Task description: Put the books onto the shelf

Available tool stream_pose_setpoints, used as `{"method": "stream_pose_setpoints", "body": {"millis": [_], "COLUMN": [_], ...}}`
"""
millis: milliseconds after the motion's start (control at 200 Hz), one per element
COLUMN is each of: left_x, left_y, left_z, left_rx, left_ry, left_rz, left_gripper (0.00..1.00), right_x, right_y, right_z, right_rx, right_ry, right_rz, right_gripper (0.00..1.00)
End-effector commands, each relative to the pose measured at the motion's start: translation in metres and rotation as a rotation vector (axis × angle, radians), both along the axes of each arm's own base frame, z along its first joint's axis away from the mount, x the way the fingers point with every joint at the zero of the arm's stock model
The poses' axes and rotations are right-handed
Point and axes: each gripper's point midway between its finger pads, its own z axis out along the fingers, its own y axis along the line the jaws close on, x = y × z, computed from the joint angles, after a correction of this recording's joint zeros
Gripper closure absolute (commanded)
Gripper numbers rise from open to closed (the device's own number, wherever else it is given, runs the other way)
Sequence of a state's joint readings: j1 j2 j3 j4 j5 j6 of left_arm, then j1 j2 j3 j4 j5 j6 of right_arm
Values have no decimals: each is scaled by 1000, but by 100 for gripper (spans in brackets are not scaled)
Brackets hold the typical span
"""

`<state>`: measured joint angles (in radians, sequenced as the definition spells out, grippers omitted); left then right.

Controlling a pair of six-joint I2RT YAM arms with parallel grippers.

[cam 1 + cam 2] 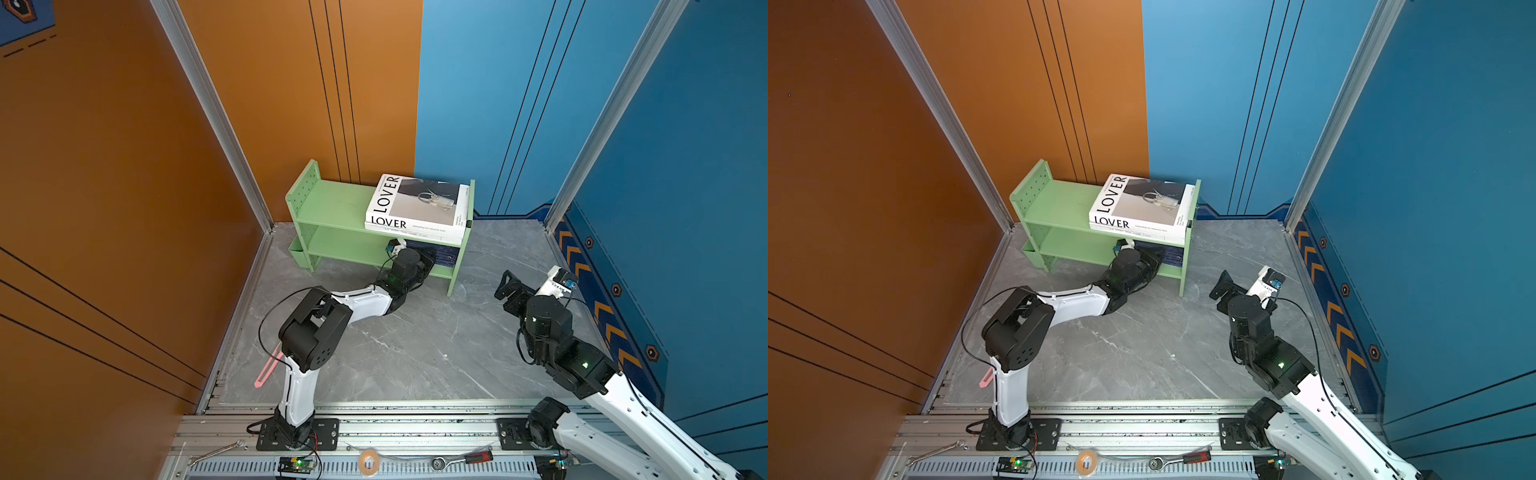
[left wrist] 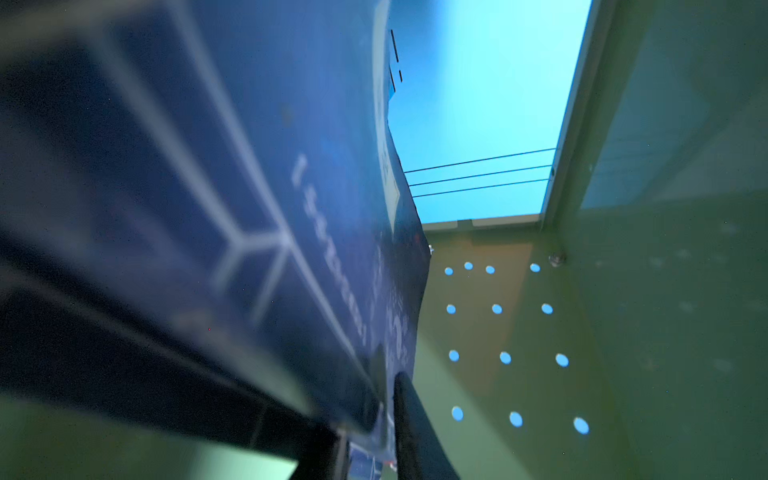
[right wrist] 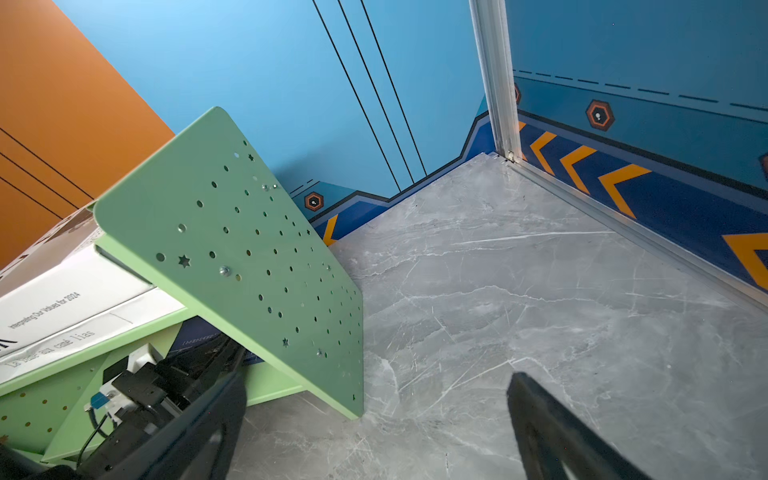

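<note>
Navy book (image 2: 208, 208) filling left wrist view, left hand (image 2: 365, 419) grip unclear, right hand (image 3: 376, 386) spread wide

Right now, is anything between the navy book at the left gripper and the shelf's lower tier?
Nothing visible. The navy book is already inside the lower tier of the shelf, the left gripper reaching in at it. In the left wrist view, the space between book and peg-holed side panel looks bare.
</note>
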<state>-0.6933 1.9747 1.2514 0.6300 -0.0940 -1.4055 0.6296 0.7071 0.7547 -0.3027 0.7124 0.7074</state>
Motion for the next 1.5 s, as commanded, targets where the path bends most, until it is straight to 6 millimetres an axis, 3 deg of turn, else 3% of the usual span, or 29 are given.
{"method": "stream_pose_setpoints", "body": {"millis": [0,225,641,846,1071,1086,1357,1497], "left_x": [-8,-13,-22,-24,-38,-41,-59,-52], "left_y": [2,8,4,12,59,66,145,158], "left_z": [24,30,17,26,47,38,32,16], "left_rx": [13,36,52,86,169,188,476,520], "left_ry": [-40,-43,-9,-51,-152,-139,-126,-110], "left_rz": [-11,-7,-11,-21,-52,-54,-138,-282], "left_gripper": [79,82,89,82,72,72,54,51], "right_x": [-4,-8,-22,-27,-29,-29,-26,-23], "right_y": [-7,-11,-29,-32,-36,-36,-34,-31], "right_z": [-12,-19,-20,-26,-29,-30,-29,-30], "right_rx": [-12,5,14,22,23,22,24,32], "right_ry": [29,38,31,40,46,47,54,62], "right_rz": [-25,-29,-69,-77,-89,-90,-96,-87], "right_gripper": [0,0,0,0,0,0,0,0]}}
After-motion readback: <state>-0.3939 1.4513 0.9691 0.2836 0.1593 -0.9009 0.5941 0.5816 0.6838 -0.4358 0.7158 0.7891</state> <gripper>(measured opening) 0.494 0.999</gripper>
